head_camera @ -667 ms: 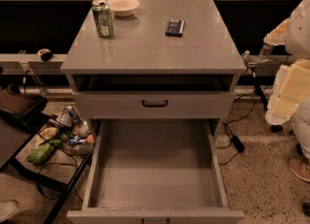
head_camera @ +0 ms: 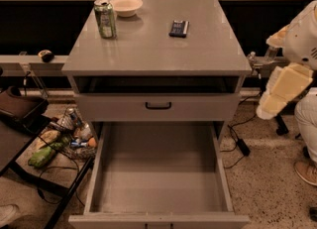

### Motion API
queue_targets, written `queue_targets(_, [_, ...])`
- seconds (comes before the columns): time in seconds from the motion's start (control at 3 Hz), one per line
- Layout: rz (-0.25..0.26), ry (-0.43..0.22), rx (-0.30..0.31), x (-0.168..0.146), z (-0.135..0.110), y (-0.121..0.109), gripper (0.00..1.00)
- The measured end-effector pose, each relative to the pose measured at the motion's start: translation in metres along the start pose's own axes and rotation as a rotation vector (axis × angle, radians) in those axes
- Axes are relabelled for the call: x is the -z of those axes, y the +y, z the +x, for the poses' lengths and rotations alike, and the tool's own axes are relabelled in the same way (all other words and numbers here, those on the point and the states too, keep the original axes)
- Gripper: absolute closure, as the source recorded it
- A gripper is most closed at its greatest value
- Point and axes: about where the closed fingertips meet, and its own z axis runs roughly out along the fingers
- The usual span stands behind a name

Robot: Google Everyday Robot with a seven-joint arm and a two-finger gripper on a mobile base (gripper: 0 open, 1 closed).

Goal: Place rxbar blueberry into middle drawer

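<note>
Since the middle drawer (head_camera: 158, 173) stands open for it, rxbar blueberry (head_camera: 179, 28) lies on the cabinet top (head_camera: 158, 49); gripper (head_camera: 270, 101) hangs off right, open.

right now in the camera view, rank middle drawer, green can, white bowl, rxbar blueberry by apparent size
1. middle drawer, also nearest the camera
2. green can and white bowl: too alike to rank
3. rxbar blueberry
The hand is in view, at right.
</note>
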Motion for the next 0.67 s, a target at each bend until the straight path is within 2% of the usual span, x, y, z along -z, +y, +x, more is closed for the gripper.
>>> queue_targets(0.33, [0.053, -0.049, -0.124, -0.045, -0.012, -0.055, 0.00])
queue_targets(0.67, [0.101, -0.002, -0.268, -0.085, -0.023, -0.119, 0.00])
